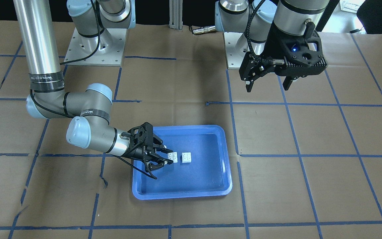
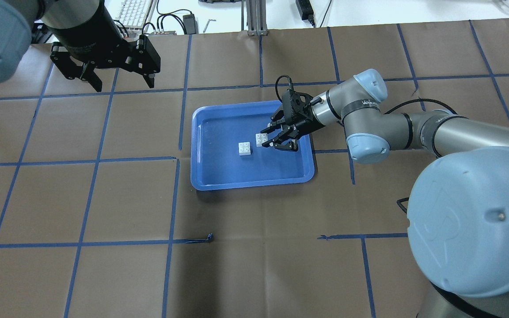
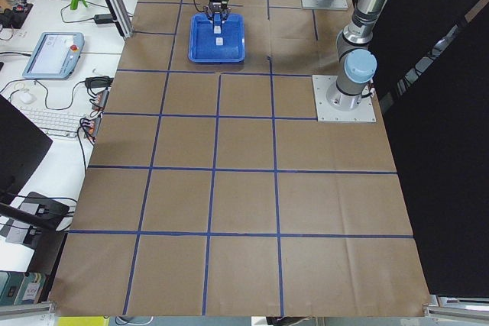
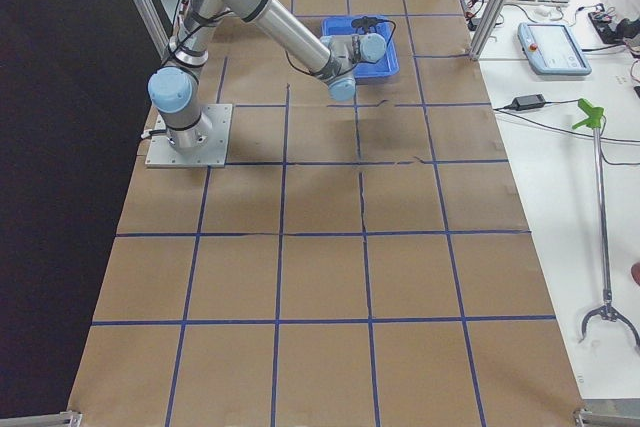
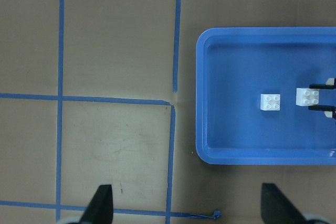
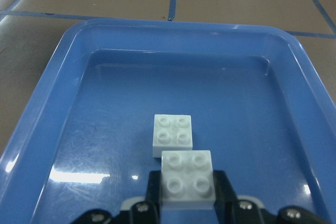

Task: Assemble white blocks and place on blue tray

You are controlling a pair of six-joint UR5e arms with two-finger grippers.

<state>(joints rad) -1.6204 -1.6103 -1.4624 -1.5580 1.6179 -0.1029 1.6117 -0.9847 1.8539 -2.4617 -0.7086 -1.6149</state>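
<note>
The blue tray (image 1: 181, 196) lies mid-table. One white block (image 1: 186, 157) lies studs-up on its floor. My right gripper (image 1: 166, 156) reaches low into the tray and is shut on the second white block (image 1: 173, 157), held studs-up right beside the first. The right wrist view shows the held block (image 6: 187, 178) between the fingertips, just short of the loose block (image 6: 172, 134). The overhead view shows the same pair: the loose block (image 2: 245, 149) and the held block (image 2: 261, 139). My left gripper (image 2: 122, 81) hangs open and empty, high above the table, away from the tray.
Brown paper with a blue tape grid covers the table. The two arm base plates (image 1: 99, 46) stand at the robot's edge. The right arm's forearm (image 2: 413, 128) stretches low over the table beside the tray. Desks with keyboards and cables line the table's side opposite the arm bases.
</note>
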